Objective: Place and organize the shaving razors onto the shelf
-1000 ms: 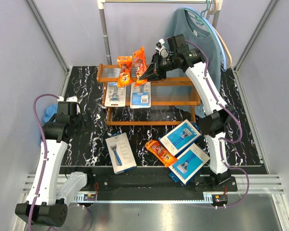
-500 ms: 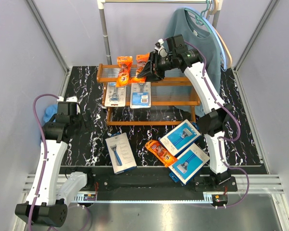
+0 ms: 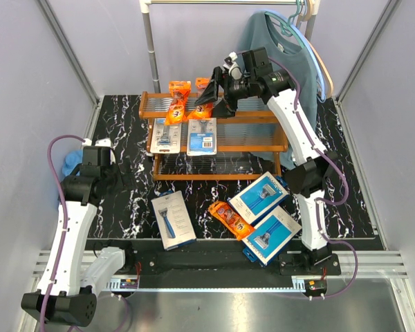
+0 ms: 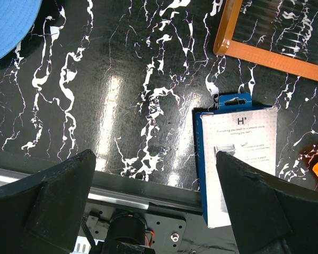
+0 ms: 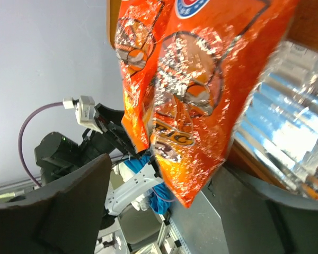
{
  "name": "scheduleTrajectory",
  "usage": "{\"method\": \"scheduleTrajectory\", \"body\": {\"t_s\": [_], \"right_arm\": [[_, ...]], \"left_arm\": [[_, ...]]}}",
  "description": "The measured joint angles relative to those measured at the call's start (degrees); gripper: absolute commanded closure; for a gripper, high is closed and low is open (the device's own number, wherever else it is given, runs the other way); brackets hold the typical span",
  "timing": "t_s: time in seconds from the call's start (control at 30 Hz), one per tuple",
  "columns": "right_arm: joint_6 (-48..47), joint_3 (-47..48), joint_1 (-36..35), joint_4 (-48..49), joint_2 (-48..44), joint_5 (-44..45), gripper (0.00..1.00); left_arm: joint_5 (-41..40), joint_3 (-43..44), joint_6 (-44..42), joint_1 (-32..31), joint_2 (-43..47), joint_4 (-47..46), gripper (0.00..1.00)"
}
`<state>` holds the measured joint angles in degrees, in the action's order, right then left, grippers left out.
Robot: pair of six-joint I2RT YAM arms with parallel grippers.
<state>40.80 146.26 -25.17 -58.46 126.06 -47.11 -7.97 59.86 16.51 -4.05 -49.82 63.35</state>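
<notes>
Rt pincer (image 3: 217, 93) hangs w/ jaws spread over the top tier of the low orange-brown wooden rack (image 3: 249, 146); it pinches nothing. That wire tier holds two small orange foil razor bags: one (image 3: 176, 98) to the pincer's left, the other (image 5: 191, 95) right at its tips, partly covered from above; whether they touch, you can't tell. Next tier down, nearside of the pincer: two grey-blue blister cards (image 3: 164, 135), (image 3: 203, 135). Lt pincer (image 4: 153, 153) is spread too, over the black marbled table (image 4: 122, 63); a flat white-and-blue razor box (image 4: 238, 153) lies by its rt jaw, which cuts off one corner.
</notes>
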Motion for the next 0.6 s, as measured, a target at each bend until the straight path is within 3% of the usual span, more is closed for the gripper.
{"method": "scheduleTrajectory", "body": {"t_s": [0.17,0.6], "right_arm": [[-0.26,-1.68,0.15,0.13,-2.14,1.62,0.00],[-1.62,-7.58,0.44,0.00,-7.04,6.01,0.00]], "left_arm": [[-0.11,0.00,0.00,0.00,0.00,0.00,0.01],[-0.24,0.00,0.00,0.00,0.00,0.00,0.01]]}}
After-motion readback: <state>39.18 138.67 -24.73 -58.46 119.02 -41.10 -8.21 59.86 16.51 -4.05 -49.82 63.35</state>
